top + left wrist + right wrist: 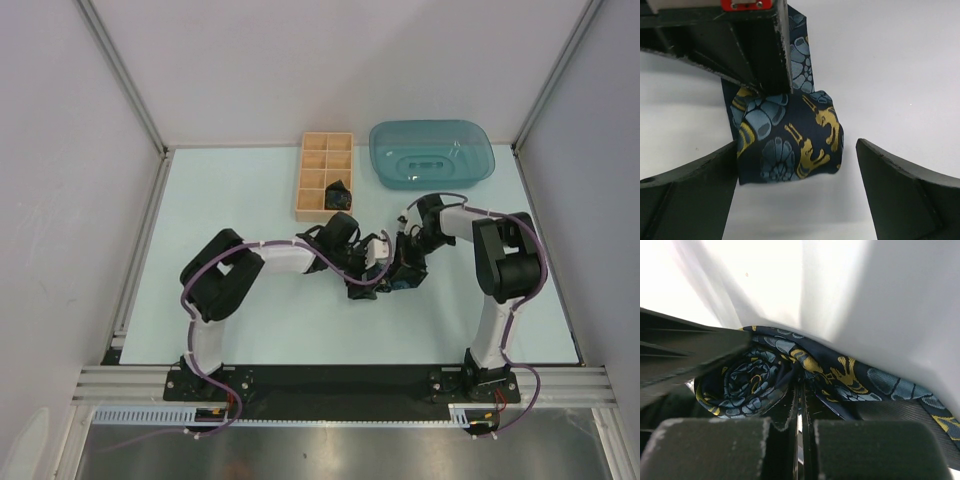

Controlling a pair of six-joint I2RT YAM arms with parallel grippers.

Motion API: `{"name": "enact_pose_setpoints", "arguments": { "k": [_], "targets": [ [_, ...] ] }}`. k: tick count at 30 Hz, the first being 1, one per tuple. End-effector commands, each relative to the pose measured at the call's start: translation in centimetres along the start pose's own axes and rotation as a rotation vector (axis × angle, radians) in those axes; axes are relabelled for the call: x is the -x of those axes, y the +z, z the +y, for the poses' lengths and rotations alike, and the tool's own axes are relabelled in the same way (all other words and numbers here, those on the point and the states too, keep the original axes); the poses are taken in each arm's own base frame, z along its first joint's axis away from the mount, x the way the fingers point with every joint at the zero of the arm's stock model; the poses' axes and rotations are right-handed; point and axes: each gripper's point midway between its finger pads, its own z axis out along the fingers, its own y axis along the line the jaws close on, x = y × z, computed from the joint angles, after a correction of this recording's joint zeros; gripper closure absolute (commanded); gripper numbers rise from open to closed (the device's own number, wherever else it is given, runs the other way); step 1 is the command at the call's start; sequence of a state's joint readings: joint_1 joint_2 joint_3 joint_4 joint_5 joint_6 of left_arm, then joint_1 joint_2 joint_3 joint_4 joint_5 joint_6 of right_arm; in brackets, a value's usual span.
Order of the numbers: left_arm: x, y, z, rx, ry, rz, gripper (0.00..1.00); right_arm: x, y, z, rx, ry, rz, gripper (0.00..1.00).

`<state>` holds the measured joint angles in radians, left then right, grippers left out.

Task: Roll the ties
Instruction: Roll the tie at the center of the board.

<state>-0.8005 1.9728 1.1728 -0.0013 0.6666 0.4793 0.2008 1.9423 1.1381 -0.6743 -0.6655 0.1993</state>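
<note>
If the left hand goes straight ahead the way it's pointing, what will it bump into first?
Most likely the rolled tie. It sits right ahead, between the open fingers of the left hand, and the shut right hand is pinching it. Depth is hard to judge.

Top camera looks down on the whole counter (250, 320); wrist cameras, close behind left tool (797, 150) and right tool (800, 400), share the rolled tie (805, 135).
</note>
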Motion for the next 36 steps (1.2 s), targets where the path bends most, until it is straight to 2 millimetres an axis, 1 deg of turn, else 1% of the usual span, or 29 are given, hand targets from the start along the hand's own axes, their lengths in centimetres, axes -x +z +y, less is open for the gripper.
{"name": "enact_pose_setpoints", "arguments": {
  "k": [1, 4, 6, 9, 10, 12, 13, 14, 15, 16, 17, 18, 19, 20, 21, 22, 23, 24, 25, 27, 28, 33, 36],
  "targets": [
    [2.4, 0.8, 1.1, 0.006, 0.066, -0.07, 0.0, 1.0, 4.3, -2.9, -0.145, -0.099, -0.001, 1.0],
    [2.0, 1.5, 1.3, 0.0, 0.06, -0.058, 0.02, 0.8, 5.0, -2.2, -0.118, -0.108, 0.021, 1.0],
    [1.7, 2.0, 1.3, -0.015, 0.057, -0.041, 0.06, 0.8, 5.4, -1.7, -0.11, -0.117, 0.026, 1.0],
    [1.5, 2.4, 1.1, -0.023, 0.07, -0.025, 0.16, 0.5, 5.9, -0.9, -0.085, -0.131, 0.047, 1.0],
    [1.0, 2.4, 0.8, -0.028, 0.061, -0.001, 0.24, 0.5, 5.9, -0.5, -0.074, -0.134, 0.05, 1.0],
    [0.3, 2.0, 0.5, -0.032, 0.067, 0.031, 0.32, 0.2, 5.9, -0.1, -0.059, -0.13, 0.058, 1.0],
    [-0.2, 1.7, 0.8, -0.009, 0.07, 0.054, 0.41, 0.1, 5.9, 0.2, -0.051, -0.134, 0.061, 1.0],
    [-0.8, 1.4, 0.7, -0.002, 0.072, 0.082, 0.45, 0.0, 5.8, 0.4, -0.041, -0.136, 0.061, 1.0],
    [-1.4, 1.0, 0.5, 0.004, 0.071, 0.103, 0.49, -0.1, 5.4, 1.4, -0.011, -0.14, 0.053, 1.0],
    [-2.0, 0.7, 0.5, 0.014, 0.065, 0.131, 0.55, -0.2, 5.3, 1.6, 0.003, -0.139, 0.051, 1.0],
    [-3.2, 0.3, -0.1, 0.001, 0.049, 0.173, 0.59, -0.2, 5.0, 2.0, 0.018, -0.144, 0.042, 1.0],
    [-3.8, 0.0, -0.3, 0.001, 0.044, 0.192, 0.62, -0.1, 4.3, 2.9, 0.047, -0.151, 0.026, 0.98],
    [-4.1, -0.3, -0.6, 0.0, 0.041, 0.202, 0.67, 0.1, 3.8, 3.2, 0.065, -0.147, 0.007, 0.92],
    [-5.0, -0.5, -1.0, -0.002, 0.026, 0.229, 0.7, 0.1, 3.3, 3.4, 0.082, -0.141, -0.004, 0.89],
    [-5.3, -0.7, -1.1, -0.001, 0.023, 0.237, 0.73, 0.4, 2.2, 4.4, 0.117, -0.152, -0.034, 0.85],
    [-5.6, -0.8, -1.4, -0.007, 0.013, 0.247, 0.74, 0.8, 1.5, 4.3, 0.129, -0.126, -0.055, 0.77],
    [-5.8, -0.9, -1.5, -0.01, 0.006, 0.252, 0.74, 0.5, 1.1, 4.1, 0.141, -0.113, -0.059, 0.74],
    [-5.9, -0.8, -1.6, -0.011, 0.003, 0.254, 0.75, 0.6, 0.1, 4.7, 0.168, -0.119, -0.077, 0.71],
    [-6.1, -0.7, -1.6, -0.012, -0.001, 0.256, 0.76, 0.5, -0.3, 4.7, 0.179, -0.111, -0.082, 0.65],
    [-5.9, -0.6, -1.4, -0.012, -0.002, 0.253, 0.76, 0.6, -1.3, 4.7, 0.209, -0.092, -0.099, 0.63],
    [-5.9, -0.6, -1.4, -0.01, -0.002, 0.254, 0.76, 0.7, -1.8, 5.0, 0.226, -0.096, -0.112, 0.6],
    [-5.8, -0.3, -0.9, -0.009, -0.004, 0.26, 0.75, 0.1, -2.3, 6.8, 0.305, -0.096, -0.095, 0.58],
    [-6.0, -0.2, -1.0, -0.013, -0.005, 0.267, 0.75, -0.2, -2.4, 7.4, 0.333, -0.097, -0.089, 0.57]
  ]
}}
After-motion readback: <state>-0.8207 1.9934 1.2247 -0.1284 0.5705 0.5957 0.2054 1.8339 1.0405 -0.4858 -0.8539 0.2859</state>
